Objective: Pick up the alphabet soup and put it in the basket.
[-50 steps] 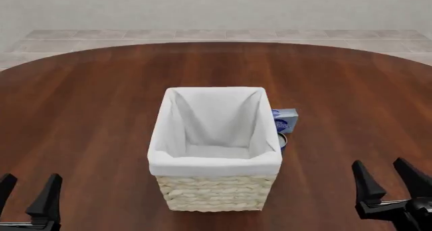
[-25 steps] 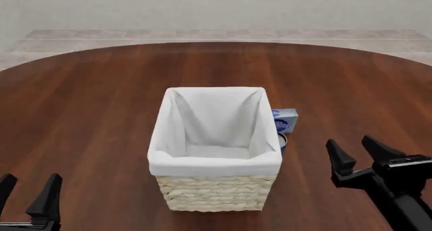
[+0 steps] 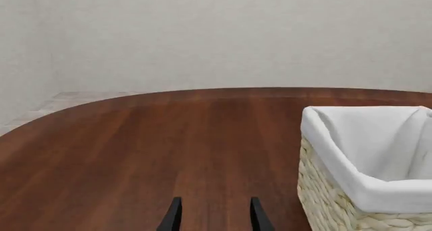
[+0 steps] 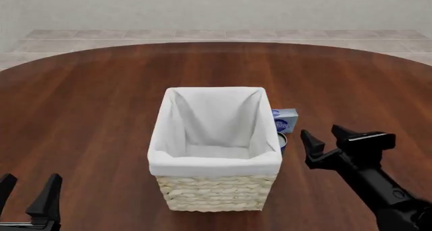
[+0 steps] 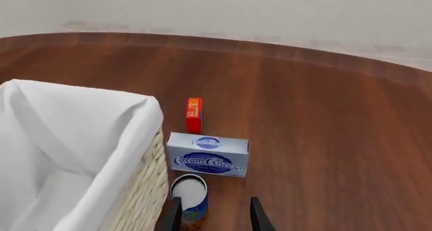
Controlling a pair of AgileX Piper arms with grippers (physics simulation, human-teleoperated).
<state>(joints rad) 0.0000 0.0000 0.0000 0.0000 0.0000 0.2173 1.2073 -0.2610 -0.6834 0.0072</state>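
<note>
**Inspector:** Firstly, the jaws. The right gripper (image 4: 326,138) stood with its fingers apart and nothing between them, above the table to the right of the basket (image 4: 214,163). The left gripper (image 4: 27,196) also had its fingers spread and empty, at the near left edge.

**Clerk:** And the alphabet soup (image 5: 189,203)?

**Inspector:** Upright on the table (image 4: 94,104), just beside the basket's right wall, with the cream cheese box (image 5: 208,153) close behind it. In my judgement the approach was under way; a sound grasp would need the fingers lowered astride the can, with care that the inner finger cleared the wicker.

**Clerk:** Materials?

**Inspector:** Can: a smooth small cylinder with a pale flat end and a dark blue label. Basket: coarse straw weave, squarish, with soft white cloth folded over the rim. Box: flat-faced card. A narrow red box (image 5: 193,114) stood further off. Table: polished dark wood.
</note>
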